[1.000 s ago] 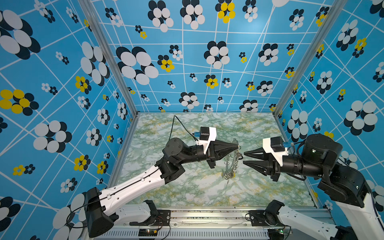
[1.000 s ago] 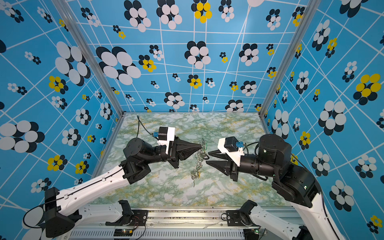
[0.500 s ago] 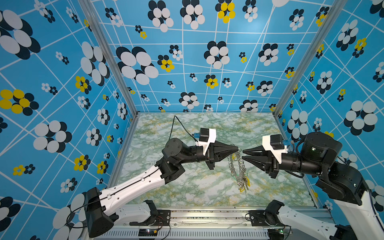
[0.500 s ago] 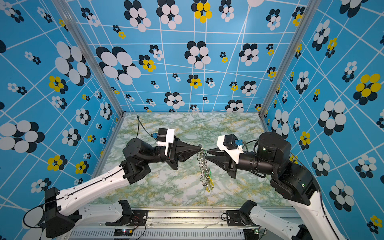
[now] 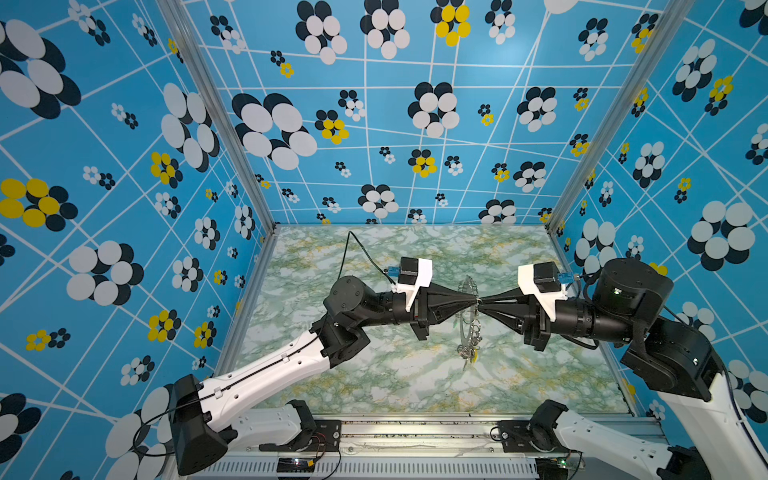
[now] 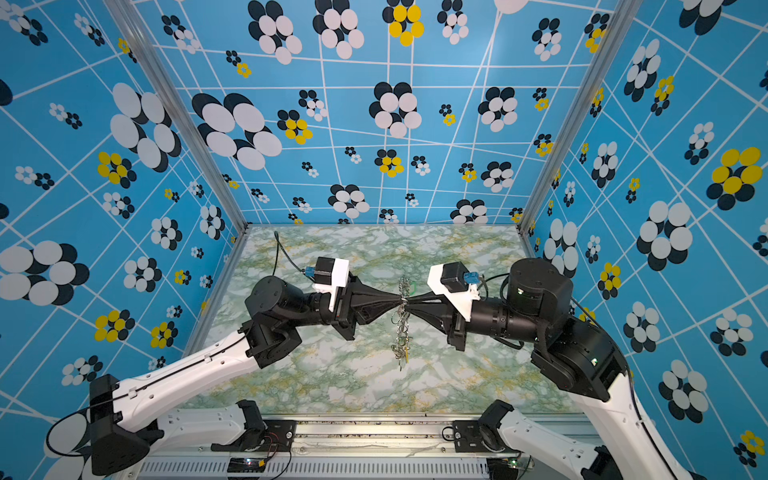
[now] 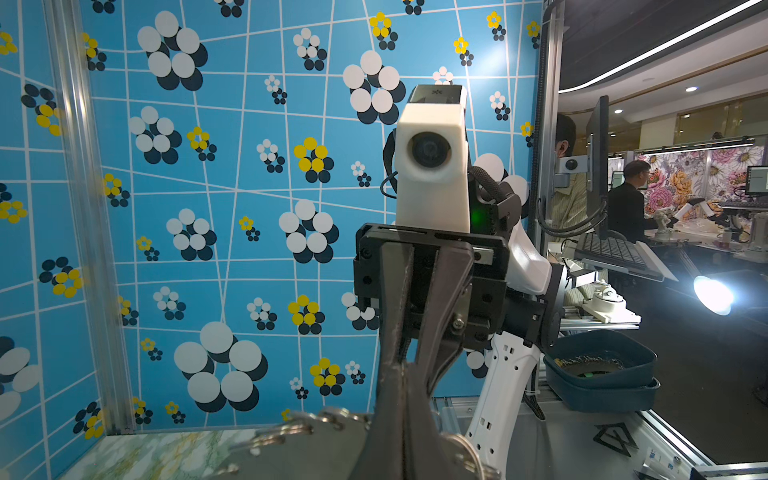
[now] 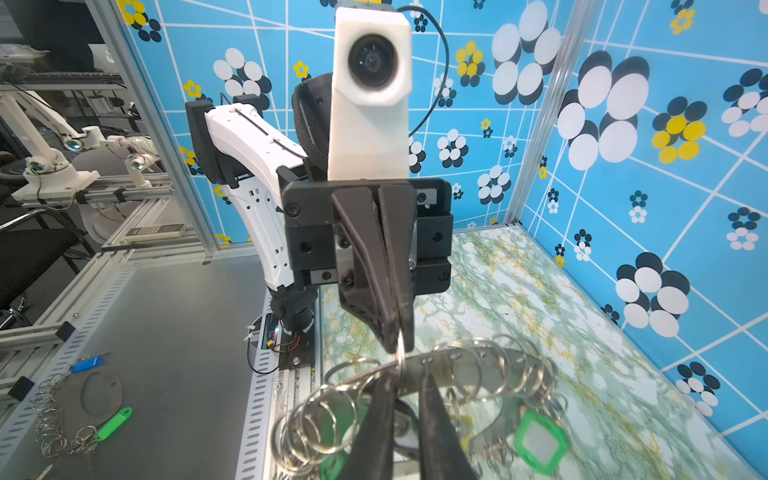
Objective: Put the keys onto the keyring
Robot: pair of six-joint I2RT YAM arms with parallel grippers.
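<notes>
My left gripper (image 5: 473, 300) clenched on wire loop (image 8: 400, 353) at keyring (image 8: 469, 370) rim; ring hangs upright above table (image 5: 374, 374), between both tips. Right gripper (image 6: 409, 305) jaws near-together across rim, can't tell if clamped. Black tag partly visible behind right fingers. Step: steadying ring. Next, I judge: firm right pinch, then find key.

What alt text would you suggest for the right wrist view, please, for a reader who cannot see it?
The left gripper, shut, pinches a wire loop of the keyring, a grey metal disc rimmed with loops and green tags, held over the marbled table. The right gripper fills the foreground, its jaws narrowly apart at the disc's rim.
</notes>
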